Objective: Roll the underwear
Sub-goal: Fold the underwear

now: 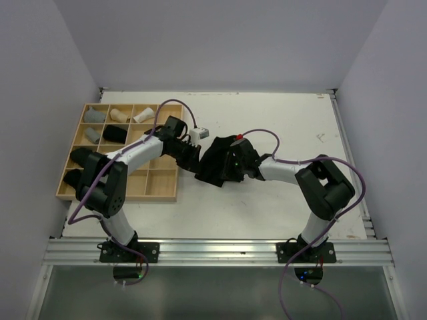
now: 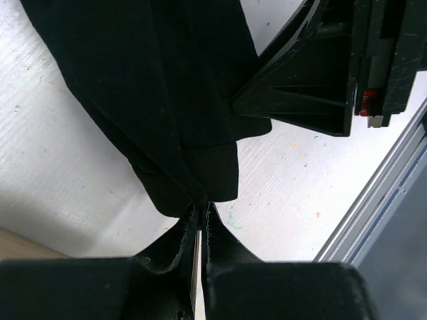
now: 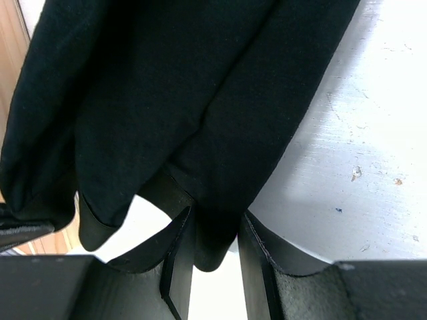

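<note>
While several rolls point(image 1: 120, 115) sit in the tray point(image 1: 160, 183) at far left, black underwear point(image 1: 215, 167) remains unrolled, pinched in the jaws of left gripper point(image 2: 201, 208) and right gripper point(image 3: 213, 225).

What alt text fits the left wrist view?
The left gripper, shut, pinches a corner of the black underwear, with the white table behind it. The right gripper meets the cloth's edge at upper right.
</note>
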### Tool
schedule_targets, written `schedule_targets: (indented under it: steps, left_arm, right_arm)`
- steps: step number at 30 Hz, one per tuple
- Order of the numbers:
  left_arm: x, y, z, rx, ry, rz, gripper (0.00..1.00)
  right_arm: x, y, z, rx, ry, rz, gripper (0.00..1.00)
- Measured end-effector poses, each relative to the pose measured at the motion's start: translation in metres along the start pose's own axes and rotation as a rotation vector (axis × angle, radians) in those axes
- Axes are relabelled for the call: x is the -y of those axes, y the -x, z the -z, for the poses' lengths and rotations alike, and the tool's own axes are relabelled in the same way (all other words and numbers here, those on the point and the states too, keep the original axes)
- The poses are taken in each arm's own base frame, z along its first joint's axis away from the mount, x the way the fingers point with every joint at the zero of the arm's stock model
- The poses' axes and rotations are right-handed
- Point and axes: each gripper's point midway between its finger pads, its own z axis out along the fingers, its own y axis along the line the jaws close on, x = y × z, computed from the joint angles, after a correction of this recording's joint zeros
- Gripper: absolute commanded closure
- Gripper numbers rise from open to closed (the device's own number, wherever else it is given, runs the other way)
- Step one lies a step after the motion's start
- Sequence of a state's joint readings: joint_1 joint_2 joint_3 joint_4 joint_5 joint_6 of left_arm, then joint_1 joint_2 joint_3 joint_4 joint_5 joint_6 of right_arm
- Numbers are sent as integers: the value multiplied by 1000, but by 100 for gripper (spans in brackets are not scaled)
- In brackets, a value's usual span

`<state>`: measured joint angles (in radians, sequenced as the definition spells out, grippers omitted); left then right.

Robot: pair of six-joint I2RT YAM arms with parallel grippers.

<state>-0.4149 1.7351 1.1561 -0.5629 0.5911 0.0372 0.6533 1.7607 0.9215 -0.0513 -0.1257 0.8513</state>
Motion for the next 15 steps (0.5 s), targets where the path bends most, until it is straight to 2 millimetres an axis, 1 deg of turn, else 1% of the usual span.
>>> schedule_targets:
  steps: [3, 6, 7, 9, 10, 13, 15]
  left_arm:
    - [5, 1, -1, 2, -22, -5, 95]
    - [10, 1, -5, 2, -41, -16, 91]
    - [11, 2, -7, 1, -46, -20, 86]
    - [13, 1, -12, -6, -57, -24, 81]
    - [14, 0, -15, -11, -61, -21, 72]
    - [15, -3, -22, -24, -67, -16, 58]
    - [15, -5, -27, -35, -70, -15, 54]
  right_arm:
    - [0, 0, 0, -1, 1, 0, 65]
    - [0, 0, 0, -1, 3, 0, 64]
    - [-1, 0, 0, -2, 3, 0, 64]
    - [-1, 0, 0, -3, 5, 0, 64]
    - [-1, 0, -1, -3, 5, 0, 64]
    - [-2, -1, -1, -6, 10, 0, 64]
    - [-3, -1, -2, -9, 14, 0, 64]
